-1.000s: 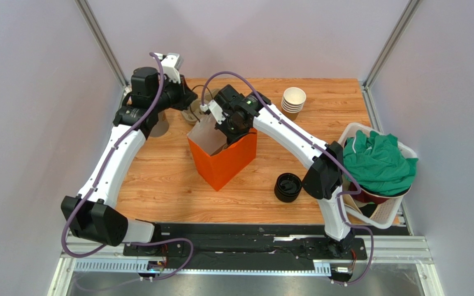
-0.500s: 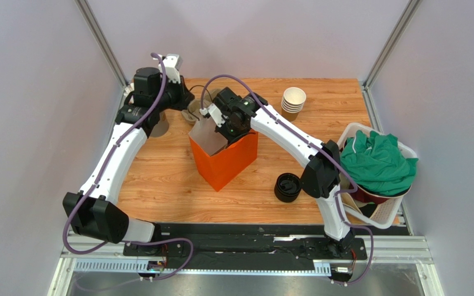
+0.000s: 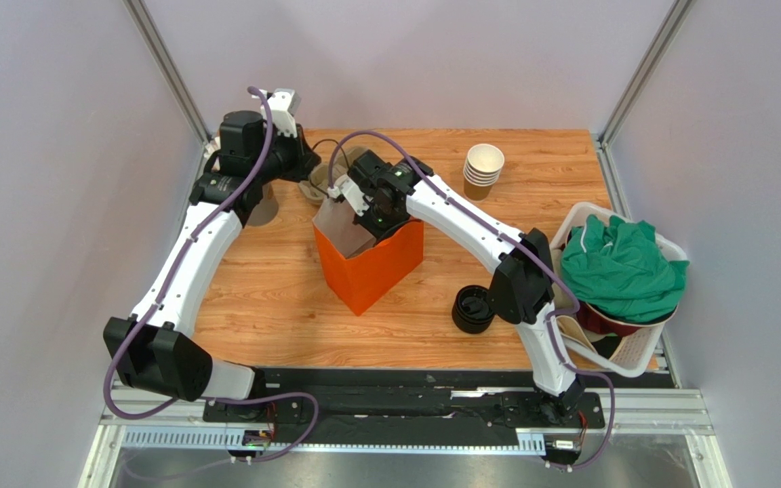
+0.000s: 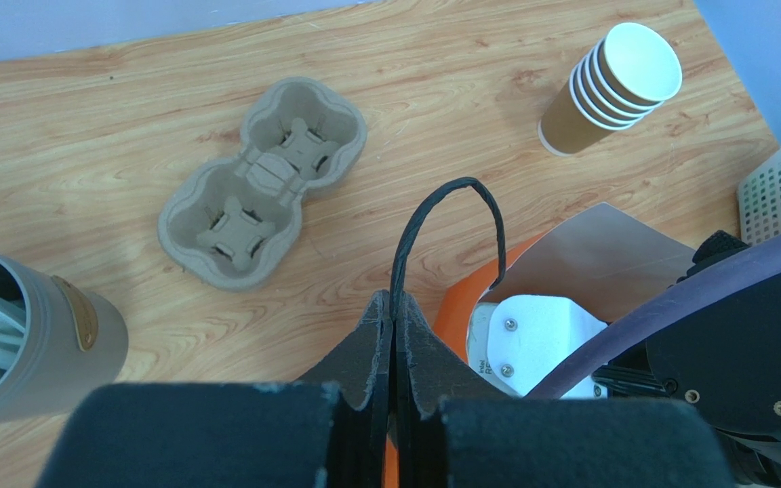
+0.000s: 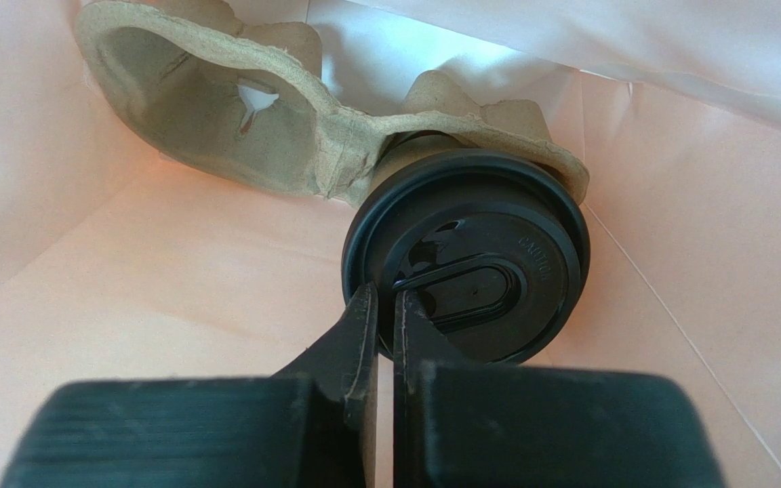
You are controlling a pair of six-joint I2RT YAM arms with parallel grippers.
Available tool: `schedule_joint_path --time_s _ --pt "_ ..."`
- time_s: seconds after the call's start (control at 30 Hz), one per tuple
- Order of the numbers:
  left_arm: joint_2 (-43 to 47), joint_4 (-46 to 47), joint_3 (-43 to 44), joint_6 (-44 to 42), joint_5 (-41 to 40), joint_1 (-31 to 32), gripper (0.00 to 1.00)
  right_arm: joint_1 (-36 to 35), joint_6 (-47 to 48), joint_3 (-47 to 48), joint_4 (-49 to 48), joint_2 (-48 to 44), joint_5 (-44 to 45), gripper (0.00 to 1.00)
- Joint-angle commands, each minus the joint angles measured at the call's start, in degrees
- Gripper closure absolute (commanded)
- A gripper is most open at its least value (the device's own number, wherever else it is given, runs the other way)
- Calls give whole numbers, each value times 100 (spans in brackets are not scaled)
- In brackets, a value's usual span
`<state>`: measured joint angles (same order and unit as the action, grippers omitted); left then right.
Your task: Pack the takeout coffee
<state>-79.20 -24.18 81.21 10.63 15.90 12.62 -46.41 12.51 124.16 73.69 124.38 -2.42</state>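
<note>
takeout coffee point(image 5: 466, 254) | black lid on | seated in pulp carrier point(image 5: 262, 112) cup hole | inside orange bag point(image 3: 374, 272)

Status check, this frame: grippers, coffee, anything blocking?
Left gripper shut on bag handle. Right gripper inside orange bag, shut on lid rim of takeout coffee. Coffee sits in pulp carrier. Nothing seen blocking.
</note>
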Motion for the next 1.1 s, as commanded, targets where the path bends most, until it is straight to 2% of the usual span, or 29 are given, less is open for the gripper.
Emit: schedule_joint_path --time_s 0.0,0.43,0.63,0.67,0.7,1.07 --pt "89 107 167 123 124 12 100 9 76 100 22 166 48 100" --pt "106 116 150 114 185 39 100 9 155 161 128 263 136 99" --pt "80 107 158 114 212 47 99 18 269 328 58 -88 198 84" --pt "71 107 158 106 229 47 100 18 304 389 49 -124 198 76" --pt "71 90 158 114 229 47 99 10 322 399 23 -176 198 73" --pt "80 98 158 88 326 74 98 10 313 284 -267 -484 101 69"
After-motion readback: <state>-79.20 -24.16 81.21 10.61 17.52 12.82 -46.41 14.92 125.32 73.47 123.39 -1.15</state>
